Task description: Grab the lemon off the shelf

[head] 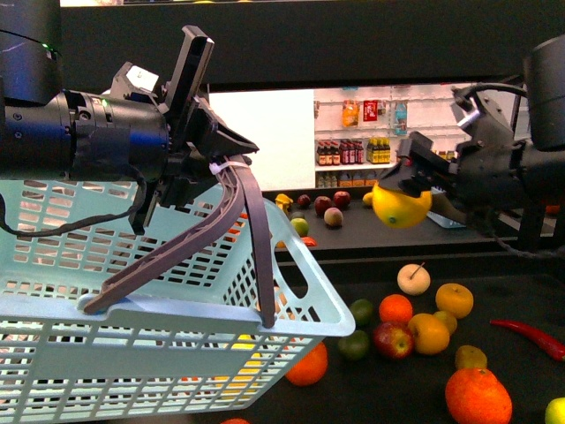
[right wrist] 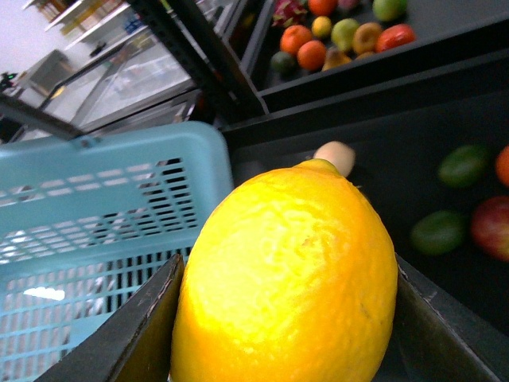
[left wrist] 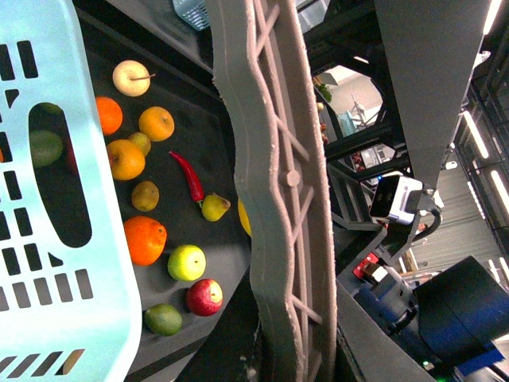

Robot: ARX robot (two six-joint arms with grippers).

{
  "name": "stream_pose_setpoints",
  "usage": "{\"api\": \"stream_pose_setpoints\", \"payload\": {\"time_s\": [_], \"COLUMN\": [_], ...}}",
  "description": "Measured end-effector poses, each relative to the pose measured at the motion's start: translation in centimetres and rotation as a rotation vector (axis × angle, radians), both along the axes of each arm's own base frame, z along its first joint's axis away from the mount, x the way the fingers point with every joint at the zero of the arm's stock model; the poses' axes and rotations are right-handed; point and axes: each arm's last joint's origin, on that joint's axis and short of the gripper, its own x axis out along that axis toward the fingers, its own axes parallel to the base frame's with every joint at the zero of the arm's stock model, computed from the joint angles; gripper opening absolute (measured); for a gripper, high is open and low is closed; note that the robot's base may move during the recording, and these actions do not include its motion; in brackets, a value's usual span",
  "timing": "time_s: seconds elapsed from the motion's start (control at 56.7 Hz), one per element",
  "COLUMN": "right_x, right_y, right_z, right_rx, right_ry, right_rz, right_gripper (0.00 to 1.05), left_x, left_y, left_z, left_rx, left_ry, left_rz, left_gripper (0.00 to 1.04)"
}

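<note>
My right gripper [head: 408,184] is shut on the yellow lemon [head: 400,207] and holds it in the air above the black shelf tier [head: 494,291], to the right of the basket. In the right wrist view the lemon [right wrist: 290,278] fills the space between both black fingers [right wrist: 147,330]. My left gripper [head: 212,155] is shut on the grey basket handle [head: 252,238] and holds up the light-blue basket [head: 132,344] at the left. The handle [left wrist: 274,199] runs across the left wrist view.
Several oranges, apples, limes and a red chili [head: 530,336] lie on the lower tier. More fruit [head: 322,210] sits on the tier behind. White wall shelves of bottles [head: 353,146] stand far back. A black shelf upright [right wrist: 207,64] rises beside the basket.
</note>
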Motion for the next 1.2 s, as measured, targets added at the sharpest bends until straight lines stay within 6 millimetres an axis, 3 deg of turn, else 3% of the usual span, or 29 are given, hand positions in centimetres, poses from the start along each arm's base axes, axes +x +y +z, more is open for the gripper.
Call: {"api": "stream_pose_setpoints", "payload": {"time_s": [0.229,0.512,1.147,1.2], "right_x": [-1.3,-2.9,-2.8,-2.8], "right_y": [5.4,9.3,10.8,10.8], "right_z": [-0.8,-1.6,-3.8,-3.8], "right_rx": [0.014,-0.018,-0.077,-0.080], "right_ry": [0.054,0.068,0.098,0.097], "right_rz": [0.109,0.187,0.187,0.188], "right_gripper": [0.66,0.66,0.66,0.74], "left_x": [0.0,0.0,0.2,0.2], "left_y": [0.0,0.0,0.1,0.1], "left_z": [0.0,0.0,-0.5,-0.6], "left_rx": [0.000,-0.001,0.027,0.031], "left_ry": [0.000,0.001,-0.010,-0.012], "left_rz": [0.000,0.000,0.003,0.002], "left_gripper": [0.11,0.11,0.11,0.11]}}
